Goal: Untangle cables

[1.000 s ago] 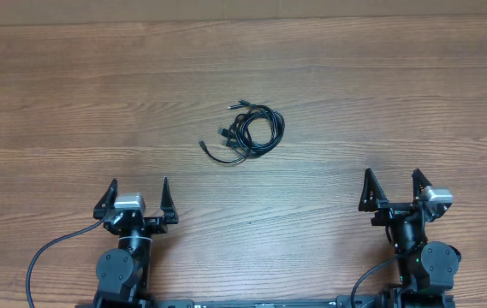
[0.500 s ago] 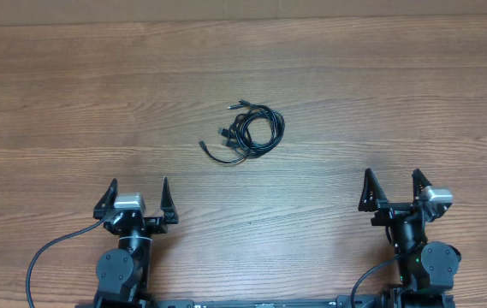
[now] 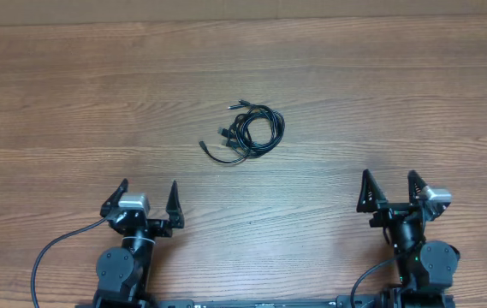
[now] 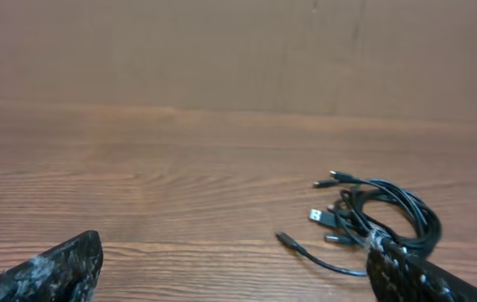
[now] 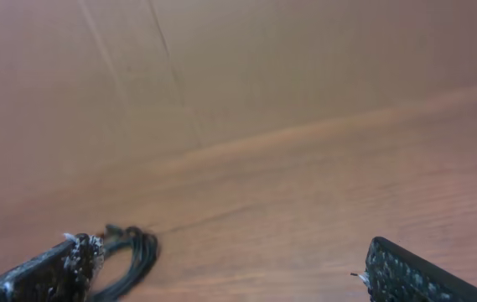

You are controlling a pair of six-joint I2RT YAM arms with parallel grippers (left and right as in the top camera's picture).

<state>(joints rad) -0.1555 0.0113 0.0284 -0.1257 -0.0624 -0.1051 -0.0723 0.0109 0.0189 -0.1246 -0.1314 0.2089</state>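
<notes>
The cables [image 3: 250,131] are a small tangle of thin black cords with plug ends, lying in loose loops on the wooden table near its middle. They also show in the left wrist view [image 4: 372,216] and, blurred, in the right wrist view [image 5: 129,250]. My left gripper [image 3: 148,198] is open and empty near the front edge, to the left and well short of the cables. My right gripper [image 3: 389,190] is open and empty at the front right, also far from them.
The wooden table [image 3: 397,94] ends at the back against a plain brown wall [image 4: 221,50]. Thick black arm cables [image 3: 50,257] hang near the front edge by each arm's base.
My left gripper has shifted slightly to the right and turned a little. My right gripper has barely shifted. The cables have not moved.
</notes>
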